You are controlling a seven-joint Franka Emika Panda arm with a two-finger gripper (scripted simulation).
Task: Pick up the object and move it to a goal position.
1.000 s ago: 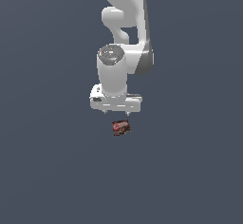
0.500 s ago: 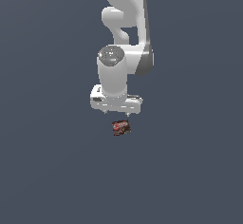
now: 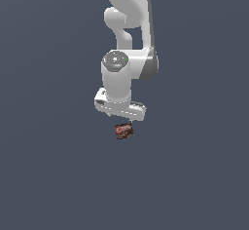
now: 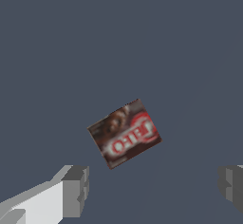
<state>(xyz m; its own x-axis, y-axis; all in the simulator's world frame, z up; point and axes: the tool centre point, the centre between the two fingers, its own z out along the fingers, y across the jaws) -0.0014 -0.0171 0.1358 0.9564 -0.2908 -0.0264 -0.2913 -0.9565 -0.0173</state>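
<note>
The object (image 3: 124, 130) is a small dark brown-and-red box with white lettering, lying flat on the dark grey floor. It sits just below the white hand of the arm in the exterior view. My gripper (image 3: 121, 117) hangs over it, apart from it. Through the wrist camera the object (image 4: 125, 133) lies at a skewed angle beyond the grey fingertips (image 4: 76, 190), which stand wide apart. The gripper (image 4: 154, 187) is open and holds nothing.
The white arm (image 3: 129, 39) rises above the hand toward the top of the exterior view. The plain dark grey floor (image 3: 194, 175) stretches all around the box.
The wrist has sunk very slightly toward the box. The box has not moved and the fingers stay open.
</note>
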